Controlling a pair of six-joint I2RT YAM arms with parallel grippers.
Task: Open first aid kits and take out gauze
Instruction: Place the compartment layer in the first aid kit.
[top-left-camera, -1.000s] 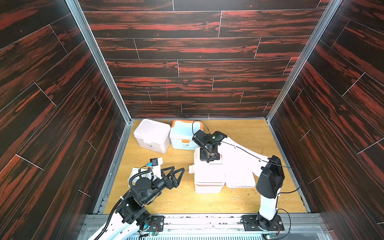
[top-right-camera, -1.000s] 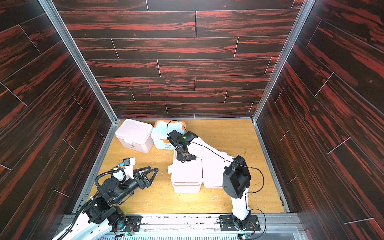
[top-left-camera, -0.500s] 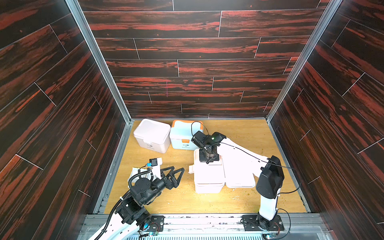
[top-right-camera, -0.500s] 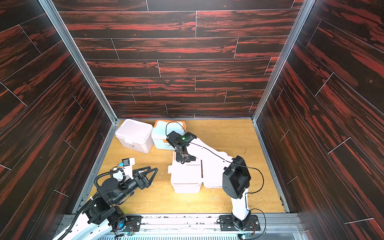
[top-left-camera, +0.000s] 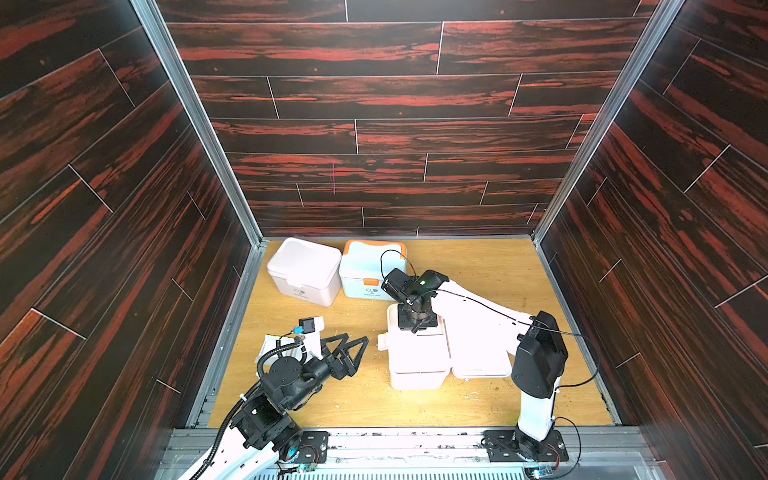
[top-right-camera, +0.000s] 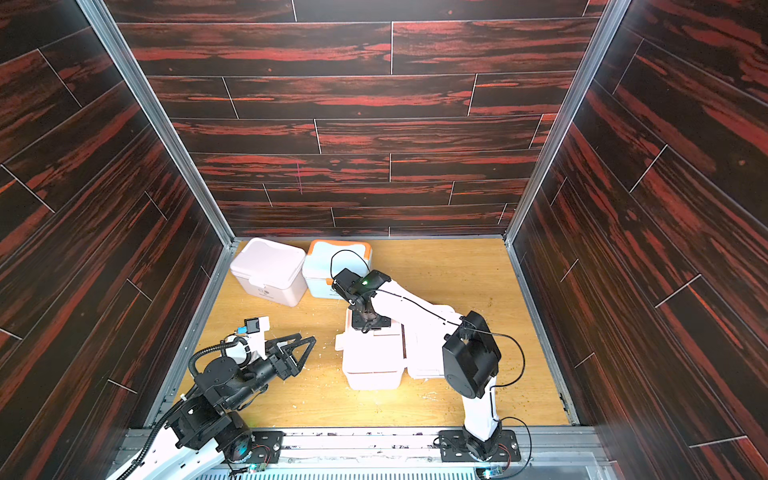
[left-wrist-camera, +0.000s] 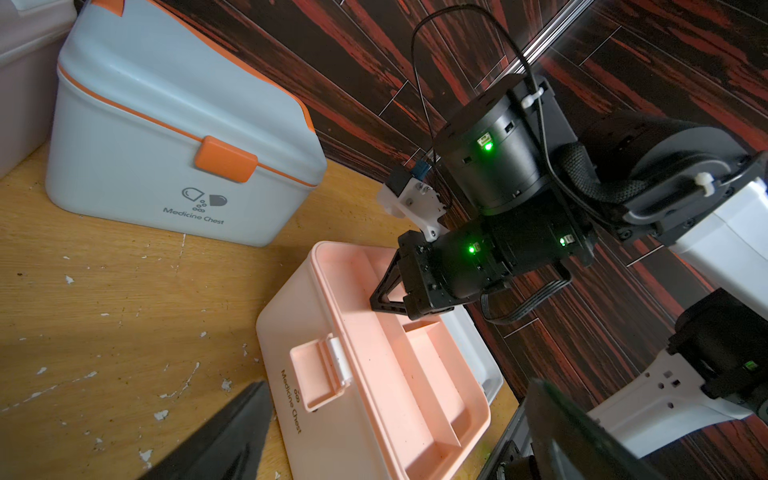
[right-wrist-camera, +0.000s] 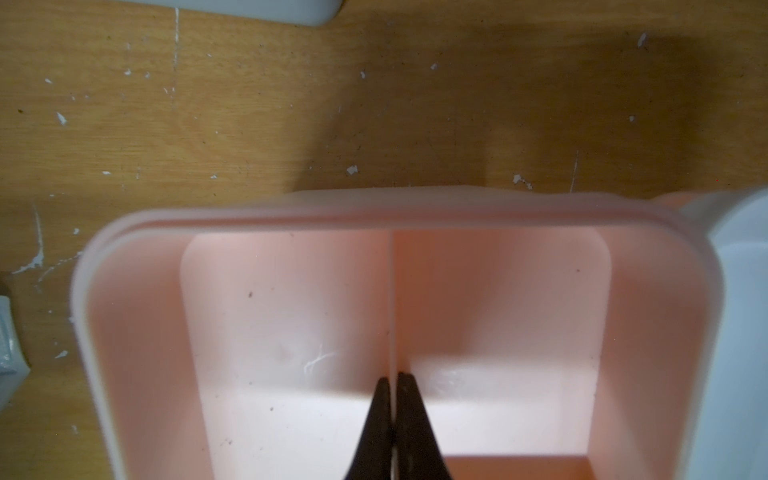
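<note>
The open pink kit (top-left-camera: 415, 380) holds a tray (left-wrist-camera: 361, 328). The right gripper (right-wrist-camera: 394, 378), inside the kit, pinches the tray's lengthwise divider (right-wrist-camera: 392, 299). A white packet, probably gauze, lies on the table by the left arm. The left gripper (top-left-camera: 352, 341), jaws spread, sits off the kit's left.

White links (top-left-camera: 536, 409), black joint housings (top-left-camera: 540, 365), green lights (left-wrist-camera: 488, 146), sleeved black cables (left-wrist-camera: 590, 183), triangular black left claw (top-left-camera: 357, 337)

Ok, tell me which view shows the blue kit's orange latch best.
The left wrist view: the orange latch is large and sharp on the blue kit front. In a top view it is a tiny orange spot; the right wrist view misses it.
</note>
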